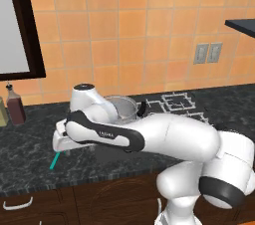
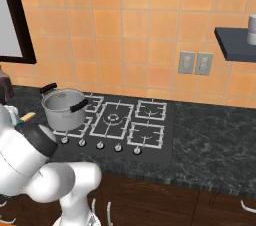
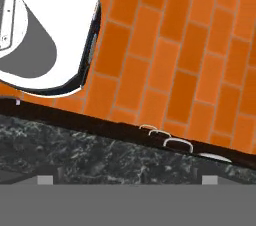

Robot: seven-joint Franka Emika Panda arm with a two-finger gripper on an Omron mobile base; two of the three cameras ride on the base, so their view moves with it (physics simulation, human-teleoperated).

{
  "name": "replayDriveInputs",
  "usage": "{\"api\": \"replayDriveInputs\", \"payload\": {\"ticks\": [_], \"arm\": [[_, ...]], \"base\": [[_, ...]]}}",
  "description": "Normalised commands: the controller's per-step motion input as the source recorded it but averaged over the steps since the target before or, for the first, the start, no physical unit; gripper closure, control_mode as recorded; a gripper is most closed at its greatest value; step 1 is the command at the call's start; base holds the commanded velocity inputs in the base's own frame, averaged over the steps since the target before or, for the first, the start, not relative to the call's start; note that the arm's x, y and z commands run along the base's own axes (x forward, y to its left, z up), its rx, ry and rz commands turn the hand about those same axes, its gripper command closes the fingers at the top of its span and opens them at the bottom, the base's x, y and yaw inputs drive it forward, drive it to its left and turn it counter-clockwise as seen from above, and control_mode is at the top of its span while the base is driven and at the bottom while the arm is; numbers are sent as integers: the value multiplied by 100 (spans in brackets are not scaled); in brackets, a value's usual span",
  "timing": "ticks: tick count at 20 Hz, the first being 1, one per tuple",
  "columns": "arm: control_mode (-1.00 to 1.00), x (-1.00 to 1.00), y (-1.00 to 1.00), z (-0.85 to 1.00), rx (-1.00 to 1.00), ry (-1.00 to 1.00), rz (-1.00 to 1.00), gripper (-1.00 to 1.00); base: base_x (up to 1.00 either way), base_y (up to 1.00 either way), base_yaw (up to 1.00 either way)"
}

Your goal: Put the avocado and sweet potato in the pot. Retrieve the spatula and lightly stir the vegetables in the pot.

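No writing is legible; on the dark counter [image 2: 210, 135] the steel pot [image 2: 62, 106] sits on the stove's [image 2: 125, 125] front-left burner, contents unclear, the spatula [image 1: 54, 160] lies left of it, and the hand [image 1: 61, 138] hangs open.

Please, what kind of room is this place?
It looks like a home kitchen: a gas stove set in a dark stone counter, a steel pot on one burner, and orange wall tiles behind.
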Motion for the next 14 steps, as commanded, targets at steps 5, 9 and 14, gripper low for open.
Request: {"api": "replayDriveInputs", "payload": {"ticks": [5,9,14], "arm": [[-100,29,75,-40,-8,0,-29,-100],[-100,33,35,-43,-10,0,-25,-100],[-100,38,22,-44,-3,0,-17,-100]], "base": [[0,0,0],[0,0,0],[0,0,0]]}}
